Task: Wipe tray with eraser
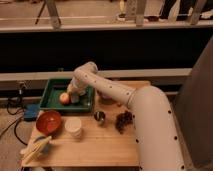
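Observation:
The dark-green tray (50, 95) lies at the back left of the wooden table. An orange ball (64, 98) sits inside it. My gripper (74, 96) reaches down into the tray just right of the ball. A small whitish patch at the gripper's tip may be the eraser (75, 99), but I cannot tell it apart from the gripper. My white arm (115, 92) stretches from the right across the table to the tray.
A red-orange bowl (48, 121) stands in front of the tray, a white cup (74, 127) beside it. A small dark metal cup (100, 117) and a dark clump (124, 120) are mid-table. Yellowish items (36, 149) lie at the front left corner. A blue box (31, 111) sits left of the table.

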Robot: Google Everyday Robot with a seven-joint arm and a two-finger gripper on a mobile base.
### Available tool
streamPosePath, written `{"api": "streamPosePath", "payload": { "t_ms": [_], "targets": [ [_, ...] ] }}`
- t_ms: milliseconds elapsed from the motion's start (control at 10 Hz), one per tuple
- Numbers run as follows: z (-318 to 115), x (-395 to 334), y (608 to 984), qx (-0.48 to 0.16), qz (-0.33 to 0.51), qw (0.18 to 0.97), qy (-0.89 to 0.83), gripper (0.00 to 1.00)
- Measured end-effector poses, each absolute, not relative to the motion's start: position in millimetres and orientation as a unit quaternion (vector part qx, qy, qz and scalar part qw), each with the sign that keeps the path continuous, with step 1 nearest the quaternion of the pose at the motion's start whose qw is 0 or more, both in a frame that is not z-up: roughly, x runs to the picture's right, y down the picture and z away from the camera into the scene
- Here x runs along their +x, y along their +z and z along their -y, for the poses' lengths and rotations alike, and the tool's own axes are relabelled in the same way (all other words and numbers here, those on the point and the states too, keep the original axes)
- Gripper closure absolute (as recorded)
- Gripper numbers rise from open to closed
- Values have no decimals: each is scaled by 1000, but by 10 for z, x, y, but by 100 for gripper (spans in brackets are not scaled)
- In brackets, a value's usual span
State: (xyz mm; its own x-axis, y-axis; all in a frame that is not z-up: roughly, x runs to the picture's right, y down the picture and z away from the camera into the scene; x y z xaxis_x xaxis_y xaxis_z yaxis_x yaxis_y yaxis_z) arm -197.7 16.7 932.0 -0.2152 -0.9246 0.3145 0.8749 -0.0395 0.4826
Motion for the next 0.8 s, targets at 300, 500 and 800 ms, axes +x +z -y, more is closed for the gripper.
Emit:
{"api": "streamPosePath", "payload": {
  "t_ms": [300, 500, 800],
  "targets": [
    [-169, -1846, 9425, 36, 281, 632, -721, 98],
    [-201, -1636, 9474, 24, 265, 645, -716, 98],
    [-239, -1386, 9467, 4, 245, 665, -705, 98]
  ]
}}
